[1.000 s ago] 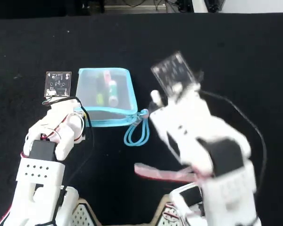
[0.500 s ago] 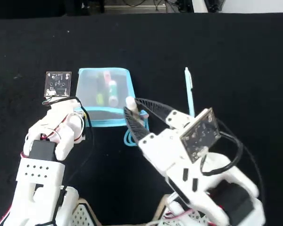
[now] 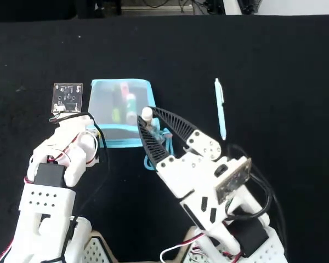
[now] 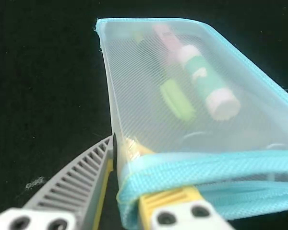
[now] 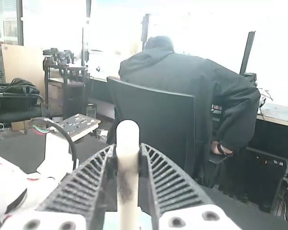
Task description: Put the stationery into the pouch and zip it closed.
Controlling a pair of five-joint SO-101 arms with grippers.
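Right arm has swung in from the right since the earlier frames, and its tool (image 3: 147, 118) now sits over the near right corner of the pouch (image 3: 120, 143). Left arm has not shifted. Left tool (image 3: 91, 133) is clamped on the pouch's near left corner. The pouch lies on the black worktop (image 3: 263, 55) with coloured items inside. Right tool grips a white stick (image 3: 147, 114) between its jaws. Blue pen (image 3: 220, 107) lies on the worktop, well right of the pouch.

Right pincer (image 3: 146, 118) with white stick (image 3: 147, 113) crowds pouch (image 3: 120, 104) corner.
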